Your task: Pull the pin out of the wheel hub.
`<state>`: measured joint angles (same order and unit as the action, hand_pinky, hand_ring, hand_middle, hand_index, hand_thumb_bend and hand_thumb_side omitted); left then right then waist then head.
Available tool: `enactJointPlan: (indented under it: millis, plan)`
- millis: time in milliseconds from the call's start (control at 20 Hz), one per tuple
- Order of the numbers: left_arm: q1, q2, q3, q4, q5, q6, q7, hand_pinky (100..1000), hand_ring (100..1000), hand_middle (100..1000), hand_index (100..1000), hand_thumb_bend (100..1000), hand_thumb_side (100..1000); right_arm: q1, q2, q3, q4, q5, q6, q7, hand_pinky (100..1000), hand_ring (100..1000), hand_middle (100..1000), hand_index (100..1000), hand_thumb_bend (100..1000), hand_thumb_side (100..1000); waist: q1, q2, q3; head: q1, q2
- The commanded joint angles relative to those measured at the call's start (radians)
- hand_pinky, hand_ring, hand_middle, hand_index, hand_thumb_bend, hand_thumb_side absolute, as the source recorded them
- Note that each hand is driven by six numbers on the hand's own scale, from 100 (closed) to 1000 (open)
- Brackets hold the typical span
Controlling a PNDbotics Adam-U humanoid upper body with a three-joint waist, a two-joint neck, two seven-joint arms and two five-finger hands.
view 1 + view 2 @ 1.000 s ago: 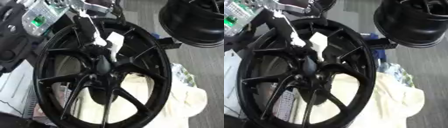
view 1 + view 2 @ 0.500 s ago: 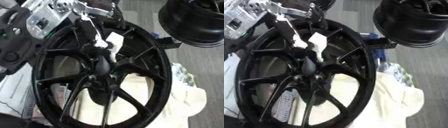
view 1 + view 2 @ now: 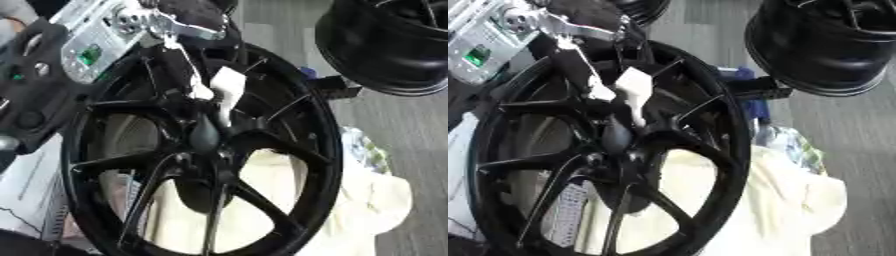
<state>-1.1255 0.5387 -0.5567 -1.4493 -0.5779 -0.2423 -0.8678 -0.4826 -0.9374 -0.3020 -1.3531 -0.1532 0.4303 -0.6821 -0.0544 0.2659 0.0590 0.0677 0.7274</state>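
A large black spoked wheel [image 3: 297, 125] lies tilted across the middle of both views. From the upper left comes my left hand [image 3: 188, 65], its silver and black wrist above the rim. Its white-tipped fingers [image 3: 226, 87] and thumb reach down between the spokes and stand apart just above the hub [image 3: 210, 160]. A dark, teardrop-shaped pin [image 3: 206, 134] stands up from the hub, and the fingertips are open near its top. My right hand shows in neither view.
A second black wheel [image 3: 824, 45] sits at the upper right, close to the first wheel's rim. A cream cloth [image 3: 376, 200] lies under the wheel's lower right. A blue object [image 3: 750, 100] is beside the rim. Papers [image 3: 26, 185] lie at the lower left.
My left wrist has shifted slightly down and right over the rim. The fingertips stay apart at the same spot above the hub, and the pin still stands there.
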Motion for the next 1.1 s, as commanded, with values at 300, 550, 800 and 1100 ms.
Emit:
enactJointPlan:
  millis: [300, 550, 800, 1100]
  plan:
    - [-0.009, -0.004, 0.008, 0.020, -0.013, -0.057, -0.039, 868, 830, 706, 868, 314, 498, -0.004, -0.033, -0.019, -0.001, -0.007, 0.216, -0.225, 833, 631, 808, 899, 100, 506, -0.003, -0.013, -0.006, 0.006, -0.015]
    - [-0.006, -0.011, 0.011, 0.029, -0.013, -0.055, -0.039, 867, 800, 653, 845, 261, 458, -0.003, -0.032, -0.020, 0.001, -0.009, 0.215, -0.225, 834, 632, 809, 900, 100, 506, -0.004, -0.013, -0.007, 0.009, -0.016]
    - [-0.008, -0.013, 0.006, 0.021, 0.029, -0.048, -0.039, 865, 749, 587, 782, 188, 427, -0.001, -0.032, -0.025, 0.006, -0.007, 0.216, -0.225, 834, 632, 809, 900, 100, 506, -0.003, -0.014, -0.005, 0.011, -0.013]
    - [-0.009, -0.013, 0.003, 0.017, 0.065, -0.027, -0.039, 822, 653, 479, 678, 103, 307, 0.003, -0.033, -0.029, 0.011, -0.005, 0.220, -0.225, 834, 632, 808, 901, 100, 510, -0.004, -0.015, -0.003, 0.011, -0.011]
